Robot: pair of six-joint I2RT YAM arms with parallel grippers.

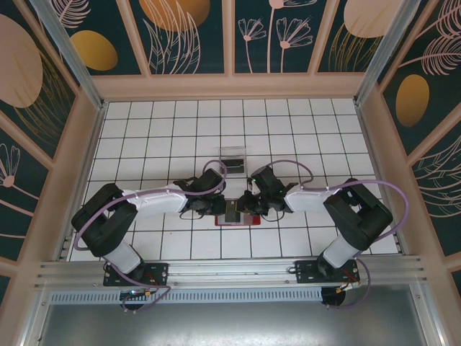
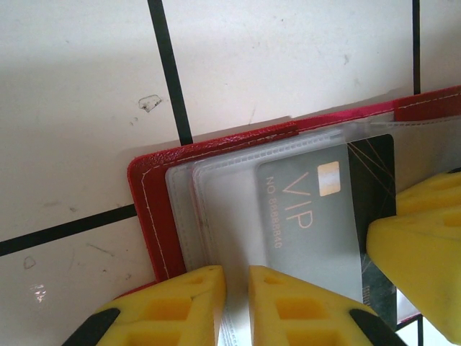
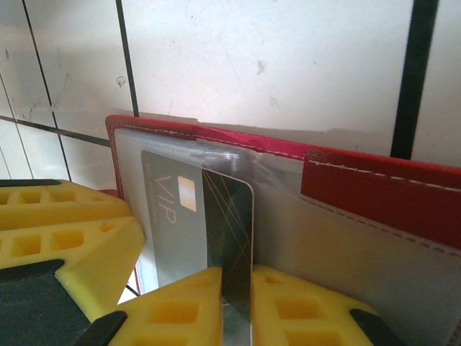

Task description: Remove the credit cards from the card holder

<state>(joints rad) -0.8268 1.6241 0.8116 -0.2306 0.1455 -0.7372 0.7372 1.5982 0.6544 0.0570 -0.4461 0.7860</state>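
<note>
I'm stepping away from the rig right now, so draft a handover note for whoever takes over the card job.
Left hand: part open, around the clear sleeves of the flat red folding wallet, lying open on the white tiled table.
Right hand: closing on the exposed edge of the dark VIP-marked card.
Done: that card is partly out of its sleeve.
To do: pull it free; check for further cards.

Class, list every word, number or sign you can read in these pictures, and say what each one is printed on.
"VIP": large letters on the credit card tucked in the red card holder.
"NO" followed by a row of digits too blurred to read: small line beside "VIP" on the same card.
No other text can be read.
</note>
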